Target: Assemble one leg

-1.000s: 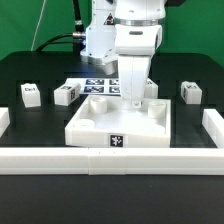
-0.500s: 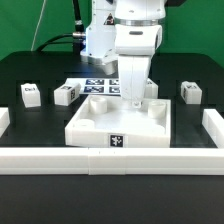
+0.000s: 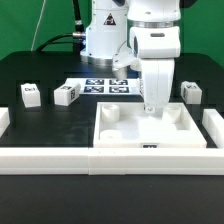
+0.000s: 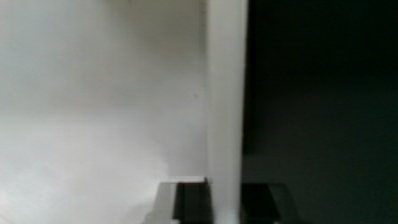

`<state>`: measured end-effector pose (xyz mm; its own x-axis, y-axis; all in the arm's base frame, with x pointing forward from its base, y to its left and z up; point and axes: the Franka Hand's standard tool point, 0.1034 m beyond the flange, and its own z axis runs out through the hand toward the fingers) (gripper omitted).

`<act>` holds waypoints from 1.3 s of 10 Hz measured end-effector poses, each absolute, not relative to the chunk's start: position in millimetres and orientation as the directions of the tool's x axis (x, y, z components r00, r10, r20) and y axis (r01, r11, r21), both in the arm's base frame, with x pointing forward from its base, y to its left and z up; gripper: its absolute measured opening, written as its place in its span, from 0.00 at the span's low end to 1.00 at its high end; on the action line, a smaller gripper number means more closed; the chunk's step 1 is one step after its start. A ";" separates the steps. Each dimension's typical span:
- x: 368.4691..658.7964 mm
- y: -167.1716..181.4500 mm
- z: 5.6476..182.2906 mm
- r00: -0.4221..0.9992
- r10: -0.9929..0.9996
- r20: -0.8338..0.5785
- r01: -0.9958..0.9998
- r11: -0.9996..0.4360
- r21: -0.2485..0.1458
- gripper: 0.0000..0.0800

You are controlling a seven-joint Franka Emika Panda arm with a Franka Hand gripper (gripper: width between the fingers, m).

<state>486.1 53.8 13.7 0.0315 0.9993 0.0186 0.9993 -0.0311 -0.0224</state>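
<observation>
Three legs show in the exterior view: small white blocks with tags, two at the left [image 3: 31, 94] [image 3: 66, 94] and one at the right [image 3: 190, 92]. A fourth is not visible. The large white square tray-like part [image 3: 120, 138] lies near the front bar, right of the middle. My gripper [image 3: 152, 108] reaches down at its back wall. In the wrist view my gripper [image 4: 226, 205] has its dark fingers [image 4: 192, 203] on either side of the tray part's thin white wall [image 4: 226, 100], shut on it. It holds no leg.
The marker board [image 3: 105, 86] lies behind the tray part near the robot base. Long white border bars run along the front [image 3: 70, 162], the left [image 3: 4, 120] and the right [image 3: 213, 125]. The right leg stands close to the tray part's back right corner.
The gripper and the tray part have moved together towards the exterior view's right and a little towards the front bar. The legs have not moved.
</observation>
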 end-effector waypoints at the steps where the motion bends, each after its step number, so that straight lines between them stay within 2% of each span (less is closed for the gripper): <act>1: 486.4 53.2 13.9 0.033 0.999 0.019 0.999 -0.033 -0.022 0.07; 9: 503.1 81.9 13.9 0.035 0.999 0.032 0.999 -0.035 -0.010 0.07; 13: 503.1 87.2 14.1 0.037 0.999 0.030 0.999 -0.036 -0.021 0.07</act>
